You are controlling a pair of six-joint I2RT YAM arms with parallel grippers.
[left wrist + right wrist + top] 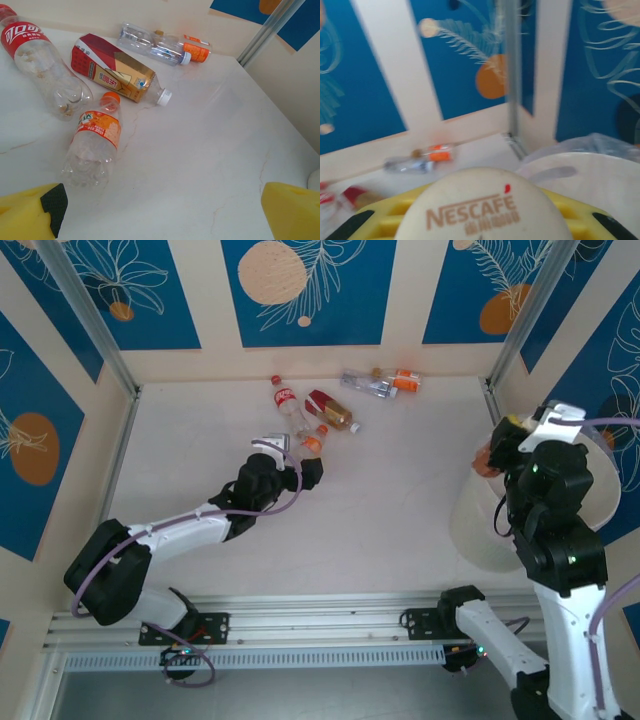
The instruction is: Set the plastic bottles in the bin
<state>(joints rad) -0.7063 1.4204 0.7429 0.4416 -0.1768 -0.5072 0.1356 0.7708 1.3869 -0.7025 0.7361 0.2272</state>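
Tabletop (400, 500) bears plastic bottles (95, 140); right end effector (495, 455) clamps Nescafé bottle (482, 210).

Three bottles (333, 410) lie together on the bench (390, 510), far middle (two more just behind, rightward). The bin (478, 530) stands far right.

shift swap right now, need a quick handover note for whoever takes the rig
Left pincer: open, empty, low over the table, just short of the orange-cap bottle.
Right pincer: shut on a nescafé bottle, at the rim of the bin.
Lying on the table: orange-cap bottle, cola bottle, red-gold bottle, clear bottle, orange-label bottle.
Done: can't tell, the bin's contents aren't visible.
Left: drop the nescafé bottle in, then bin the other five.
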